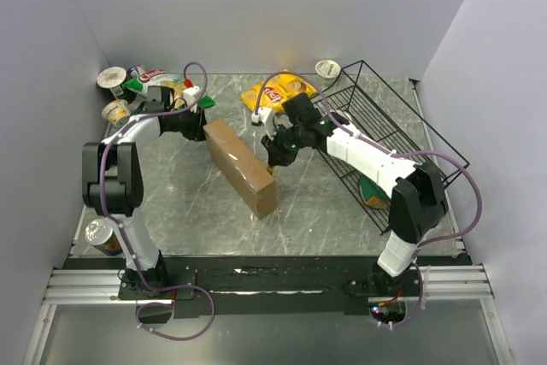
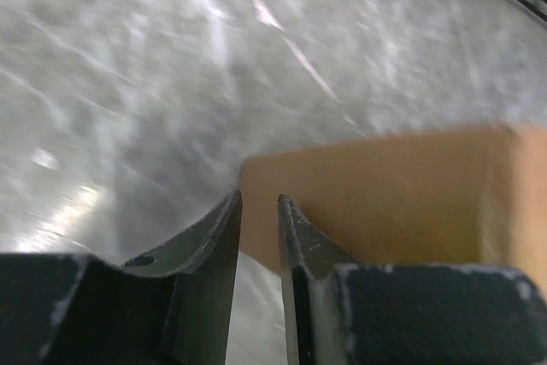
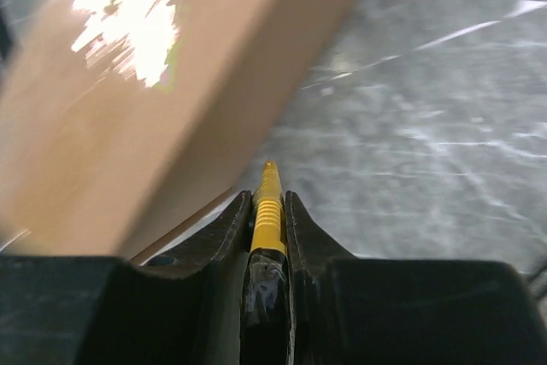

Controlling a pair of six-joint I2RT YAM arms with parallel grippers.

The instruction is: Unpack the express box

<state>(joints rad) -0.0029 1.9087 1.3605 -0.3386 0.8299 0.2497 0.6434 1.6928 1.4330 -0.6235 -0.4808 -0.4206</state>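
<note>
express box (image 1: 240, 167) — we judge stiff, light cardboard, brace at an end edge | left gripper (image 2: 259, 204) narrowly parted, empty | right gripper (image 3: 267, 200) clamped on yellow ribbed tool (image 3: 268, 215)

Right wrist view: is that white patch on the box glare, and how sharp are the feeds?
Right wrist: yes, glare on the blurred box; yellow tool sharp. Left wrist: table streaked with blur, box soft. Top: sharp.
</note>
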